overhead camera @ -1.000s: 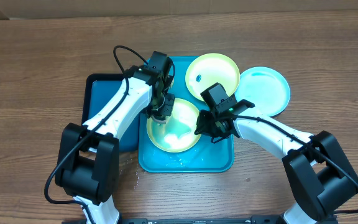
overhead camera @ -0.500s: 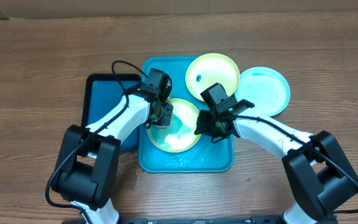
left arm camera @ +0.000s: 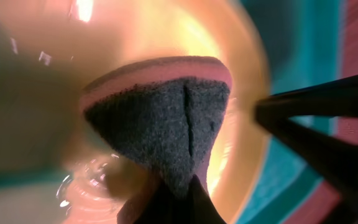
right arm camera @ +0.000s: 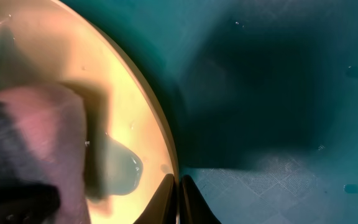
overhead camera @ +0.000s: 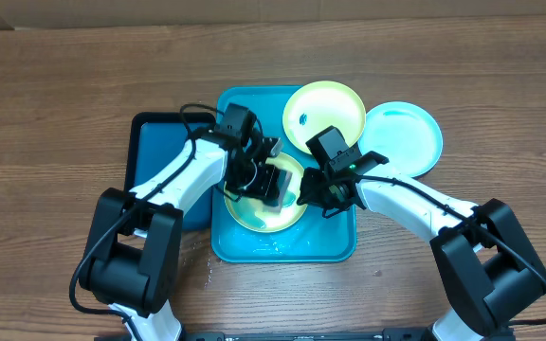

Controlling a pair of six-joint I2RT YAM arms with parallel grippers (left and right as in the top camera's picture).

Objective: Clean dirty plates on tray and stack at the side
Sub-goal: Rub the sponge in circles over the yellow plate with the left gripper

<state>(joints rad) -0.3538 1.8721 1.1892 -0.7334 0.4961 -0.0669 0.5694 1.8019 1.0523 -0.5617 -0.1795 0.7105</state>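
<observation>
A pale yellow-green plate (overhead camera: 259,210) lies wet in the turquoise tray (overhead camera: 330,242). My left gripper (overhead camera: 254,178) is shut on a sponge (overhead camera: 275,183) with a pink layer and a dark scouring face (left arm camera: 160,121), pressed onto the plate (left arm camera: 241,81). My right gripper (overhead camera: 303,196) is shut on that plate's right rim (right arm camera: 166,149), one finger on each side of it (right arm camera: 178,200). A second yellow-green plate (overhead camera: 330,109) with a small blue smear overlaps the tray's far right corner. A light blue plate (overhead camera: 404,137) lies on the table to the right.
A smaller dark-blue tray (overhead camera: 154,156) sits against the turquoise tray's left side, under my left arm. A small puddle of water (right arm camera: 120,169) stands in the plate near the sponge (right arm camera: 33,134). Wooden table surrounds everything.
My left gripper has swept the sponge from the plate's far left edge toward its middle and turned, so the dark sponge now shows. The right arm and the other plates have not moved.
</observation>
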